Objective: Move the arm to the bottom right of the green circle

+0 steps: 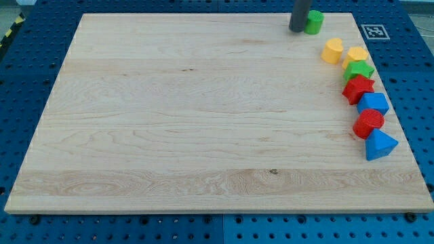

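The green circle point(314, 22) stands near the board's top edge, toward the view's right. My tip point(298, 30) rests on the board right against the circle's left side, level with its lower half. The dark rod rises from there out of the view's top and hides part of the circle's left edge.
A curved row of blocks runs down the board's right side: a yellow heart point(331, 51), a yellow block point(355, 55), a green star point(359, 70), a red star point(357, 88), a blue block point(374, 103), a red block point(369, 123), a blue triangle point(380, 145). The wooden board point(190, 115) lies on a blue pegboard.
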